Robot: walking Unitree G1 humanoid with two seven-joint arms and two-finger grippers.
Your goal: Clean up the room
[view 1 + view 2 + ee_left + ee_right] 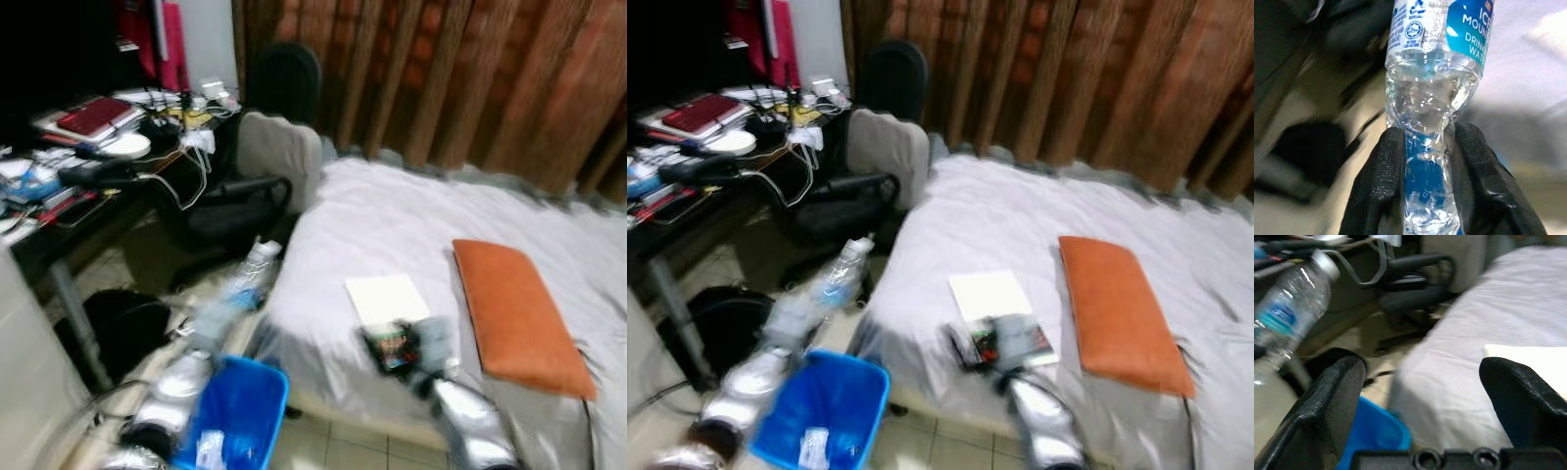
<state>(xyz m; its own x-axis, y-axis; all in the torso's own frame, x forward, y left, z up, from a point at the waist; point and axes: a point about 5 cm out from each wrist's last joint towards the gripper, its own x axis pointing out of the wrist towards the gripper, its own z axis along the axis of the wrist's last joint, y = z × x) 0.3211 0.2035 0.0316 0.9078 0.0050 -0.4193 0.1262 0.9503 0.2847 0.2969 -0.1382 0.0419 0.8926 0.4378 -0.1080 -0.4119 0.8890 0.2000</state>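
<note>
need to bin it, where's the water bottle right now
The bottle is clamped in the left gripper, held up on the robot's left between the bed and the office chair, above the blue bin.

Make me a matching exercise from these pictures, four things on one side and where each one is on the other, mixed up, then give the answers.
Things:
1. plastic water bottle
2. orange pillow
3. blue bin
4. red book

Places:
A. on the desk
B. on the floor beside the bed
C. pinched in the left gripper
D. lying on the bed

Pairs: 1-C, 2-D, 3-B, 4-A
</note>
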